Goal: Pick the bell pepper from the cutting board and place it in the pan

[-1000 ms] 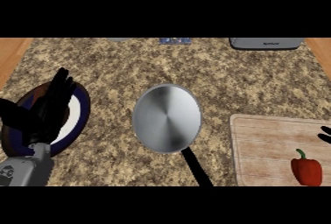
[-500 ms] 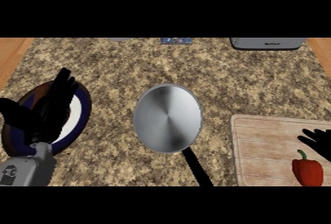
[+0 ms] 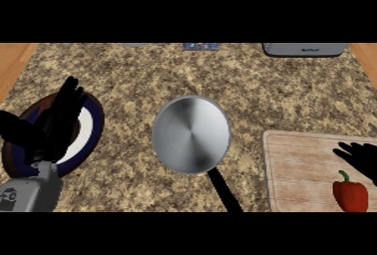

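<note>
Task barely begun: the bell pepper (image 3: 351, 194), glossy red with a green stem, lies untouched at the near right corner of the pale, grained wooden cutting board (image 3: 302, 169). The right hand (image 3: 362, 160) hovers just beyond it, fingers spread and holding nothing (grasp, lift and transfer all remain). The left hand (image 3: 46, 127) rests open, fingers up, over a dark-rimmed plate (image 3: 94, 132) at the worktop's left edge. Mid-worktop, the round, brushed-metal pan (image 3: 191, 134), black-handled, sits empty on speckled granite.
</note>
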`<state>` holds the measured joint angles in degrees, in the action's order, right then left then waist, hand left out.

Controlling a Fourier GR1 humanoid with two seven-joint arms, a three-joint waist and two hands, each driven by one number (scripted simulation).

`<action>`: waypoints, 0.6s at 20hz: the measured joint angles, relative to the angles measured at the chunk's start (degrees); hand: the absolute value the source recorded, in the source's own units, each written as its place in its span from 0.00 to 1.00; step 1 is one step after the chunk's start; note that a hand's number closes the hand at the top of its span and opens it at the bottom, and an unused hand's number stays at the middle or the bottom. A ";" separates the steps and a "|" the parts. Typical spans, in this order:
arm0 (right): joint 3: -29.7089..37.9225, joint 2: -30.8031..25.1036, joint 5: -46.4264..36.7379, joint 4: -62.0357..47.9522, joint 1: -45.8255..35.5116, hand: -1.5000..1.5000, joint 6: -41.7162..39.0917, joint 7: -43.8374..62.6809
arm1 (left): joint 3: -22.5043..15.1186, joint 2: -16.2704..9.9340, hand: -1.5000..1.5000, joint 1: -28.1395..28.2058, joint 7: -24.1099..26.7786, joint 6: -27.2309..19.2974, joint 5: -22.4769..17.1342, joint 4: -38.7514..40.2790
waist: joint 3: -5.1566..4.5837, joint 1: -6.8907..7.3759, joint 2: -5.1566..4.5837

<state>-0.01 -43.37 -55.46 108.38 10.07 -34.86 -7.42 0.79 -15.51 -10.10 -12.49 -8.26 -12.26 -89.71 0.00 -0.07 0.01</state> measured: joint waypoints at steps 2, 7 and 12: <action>-1.37 1.17 -2.11 -1.35 -0.65 0.00 0.12 -0.08 | 0.67 0.21 0.50 -0.14 0.55 0.68 -0.02 0.76 | 0.00 0.02 -0.01; -2.07 3.17 -5.34 -6.11 -3.34 0.00 0.13 -2.00 | 0.87 1.42 0.50 1.19 0.87 1.01 1.47 -0.18 | 0.00 0.09 -0.01; -2.42 6.34 -8.22 -10.60 -4.60 0.00 3.25 -4.01 | 1.24 2.16 0.50 1.67 -0.23 1.56 2.32 -1.87 | 0.00 0.09 0.00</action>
<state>-2.43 -37.03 -63.69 97.78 5.47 -31.60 -11.44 2.03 -13.35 -8.43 -12.72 -6.70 -9.94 -91.57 0.00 0.02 0.01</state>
